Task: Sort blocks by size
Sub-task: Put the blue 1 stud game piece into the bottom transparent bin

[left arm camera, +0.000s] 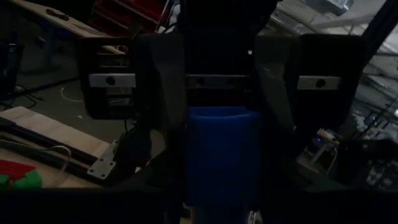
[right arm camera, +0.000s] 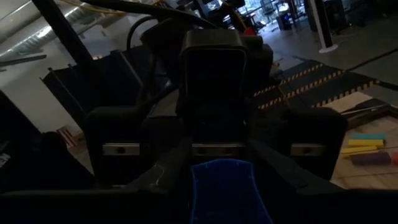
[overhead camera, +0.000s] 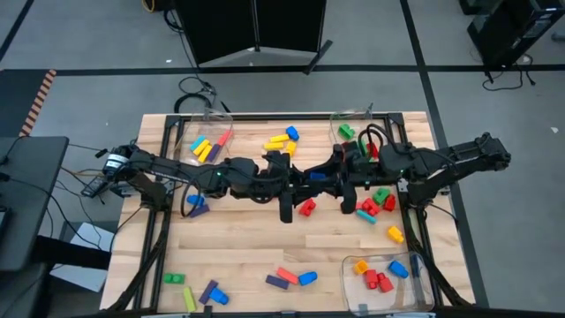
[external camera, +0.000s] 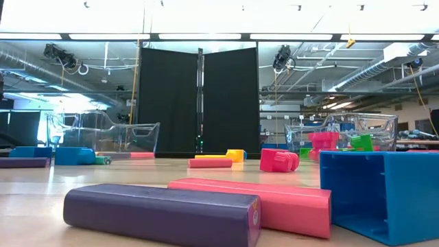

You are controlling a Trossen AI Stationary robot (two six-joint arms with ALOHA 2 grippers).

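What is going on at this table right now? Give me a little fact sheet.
arms: meeting over the middle of the table
left tool: closed on a blue block
right tool: closed on the same block, facing the left tool
loose blocks: scattered on the wood
clear bins: three, each holding some blocks

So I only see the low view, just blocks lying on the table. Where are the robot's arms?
Observer: Above the table's middle. The left gripper and right gripper meet tip to tip.
Operator: Are they holding anything?
Observer: Yes, both pinch one blue block, one at each end.
Operator: Is anything sorted yet?
Observer: The clear bin at the near right corner holds red blocks and a few others.
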